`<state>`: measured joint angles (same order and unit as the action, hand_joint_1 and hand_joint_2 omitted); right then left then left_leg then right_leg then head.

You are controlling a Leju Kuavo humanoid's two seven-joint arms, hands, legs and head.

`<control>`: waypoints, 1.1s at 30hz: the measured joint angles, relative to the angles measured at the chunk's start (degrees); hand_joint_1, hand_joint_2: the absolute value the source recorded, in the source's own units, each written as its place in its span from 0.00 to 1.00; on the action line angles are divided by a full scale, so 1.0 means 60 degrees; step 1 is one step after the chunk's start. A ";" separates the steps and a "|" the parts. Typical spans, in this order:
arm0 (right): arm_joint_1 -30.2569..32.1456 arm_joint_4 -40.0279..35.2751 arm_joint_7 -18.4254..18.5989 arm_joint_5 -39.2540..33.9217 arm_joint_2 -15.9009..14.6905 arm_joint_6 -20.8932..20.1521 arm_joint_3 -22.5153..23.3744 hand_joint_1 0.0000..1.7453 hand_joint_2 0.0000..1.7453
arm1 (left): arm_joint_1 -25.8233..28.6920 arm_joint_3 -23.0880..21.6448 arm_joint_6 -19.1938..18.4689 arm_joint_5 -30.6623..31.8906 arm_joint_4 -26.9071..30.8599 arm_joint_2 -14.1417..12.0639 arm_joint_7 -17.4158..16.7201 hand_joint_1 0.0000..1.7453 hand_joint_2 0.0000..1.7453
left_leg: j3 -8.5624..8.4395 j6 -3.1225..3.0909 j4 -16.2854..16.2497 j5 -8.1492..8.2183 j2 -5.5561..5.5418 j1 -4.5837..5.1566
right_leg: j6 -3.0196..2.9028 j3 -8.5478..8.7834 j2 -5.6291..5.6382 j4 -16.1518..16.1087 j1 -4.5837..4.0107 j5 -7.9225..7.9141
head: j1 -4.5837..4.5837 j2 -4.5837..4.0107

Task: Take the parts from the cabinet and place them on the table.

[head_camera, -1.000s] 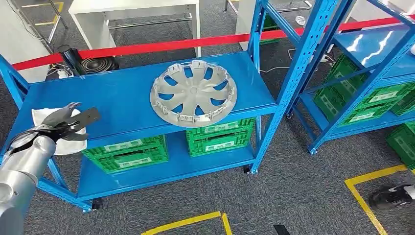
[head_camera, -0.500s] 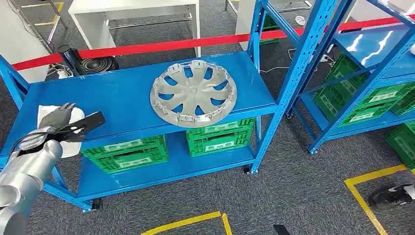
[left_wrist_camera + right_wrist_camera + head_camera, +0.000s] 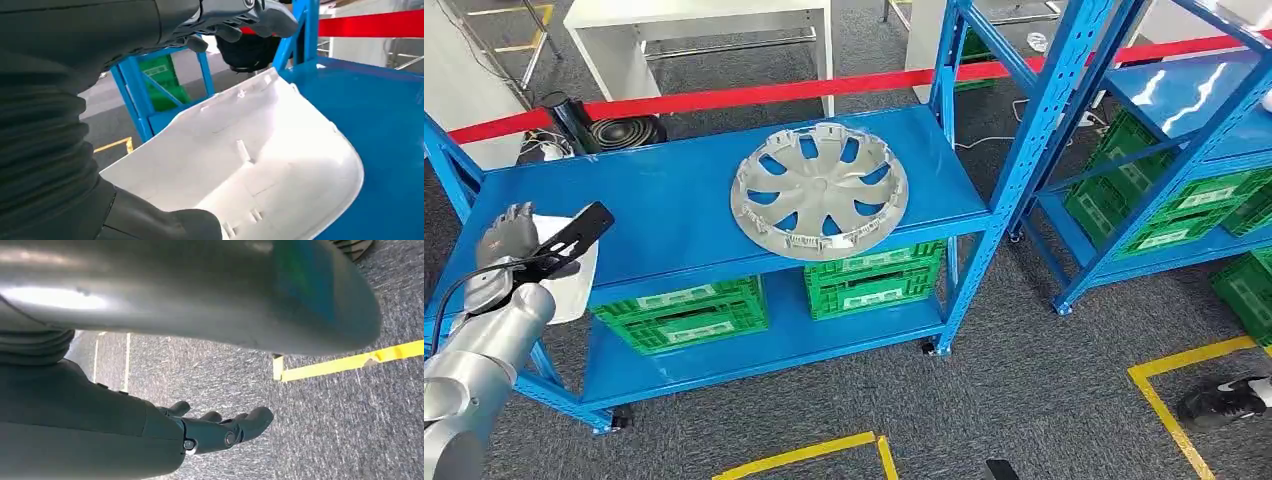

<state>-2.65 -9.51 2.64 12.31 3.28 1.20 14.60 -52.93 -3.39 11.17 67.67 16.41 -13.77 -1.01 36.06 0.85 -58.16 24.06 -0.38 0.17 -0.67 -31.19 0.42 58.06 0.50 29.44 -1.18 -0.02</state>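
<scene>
- While the left hand point(image 3: 509, 240) hangs over the near left corner of the blue rack's point(image 3: 674, 200) upper shelf, its fingers are spread above one white part point(image 3: 574, 285) and hold nothing.
- From the left wrist, that white part point(image 3: 260, 170) is a curved shell lying hollow side up on the blue shelf, with small clips along its inner face; the thumb sits near its edge, and the dark fingers point(image 3: 235, 22) arch apart above its far rim without closing on it.
- One silver hubcap point(image 3: 819, 190) lies flat near the middle of the same shelf, to the right of the white part and well apart from it.
- Two stacks of green crates point(image 3: 774, 295) stand side by side on the rack's lower shelf, one of them under the hubcap.
- A second blue rack point(image 3: 1184, 110) stands to the right, with several more green crates on its lower levels; their count is unclear.
- One red tape point(image 3: 724, 95) runs across behind the first rack, and one white table point(image 3: 694, 20) stands beyond it at the far side.
- The right hand point(image 3: 220, 432) hangs over grey carpet with its fingers loosely apart and nothing in it; a yellow floor line point(image 3: 345, 362) lies beyond.
- One dark shoe point(image 3: 1224, 400) of a person rests on the carpet at the near right.
</scene>
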 joint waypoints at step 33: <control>0.0000 0.0000 0.0098 0.0251 0.0000 -0.0051 0.0062 0.00 0.00 | -0.0093 0.0554 -0.1354 0.0036 -0.0302 0.0091 -0.2506 0.00 1.00 | -0.0001 0.0000 0.0000 0.0000 0.0000 0.0000 | 0.0000 0.0001 -0.0001 0.0000 0.0000 0.0000 | 0.0000 0.0000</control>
<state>-2.65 -9.51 3.23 13.81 3.28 0.90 14.97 -53.48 -0.07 3.04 67.89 14.60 -13.22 -16.04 36.06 0.85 -58.16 24.05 -0.38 0.17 -0.67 -31.18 0.41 58.06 0.50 29.44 -1.18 -0.02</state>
